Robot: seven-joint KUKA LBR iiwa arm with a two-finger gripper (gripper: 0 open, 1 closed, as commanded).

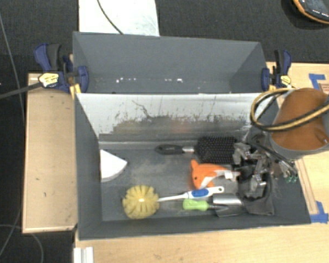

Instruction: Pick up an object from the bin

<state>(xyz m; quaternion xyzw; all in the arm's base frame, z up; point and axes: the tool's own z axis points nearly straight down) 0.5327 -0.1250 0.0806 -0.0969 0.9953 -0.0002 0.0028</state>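
Note:
My gripper (253, 175) is low in the bin's right end, close to the floor. Just to its left lies an orange and white toy fish (204, 173), near or touching the gripper's side. In front of the fish lies a white and blue handle (204, 193). Below that handle is a green-handled tool (196, 204), whose shiny metal end (227, 201) reaches under the gripper. A black hairbrush (213, 146) lies behind the fish by the back wall. I see nothing held in the gripper.
A yellow round brush head (140, 201) lies at the front left, joined to the white handle. A white wedge-shaped piece (110, 165) sits by the left wall. The arm's orange cover and a yellow cable hang over the bin's right rim.

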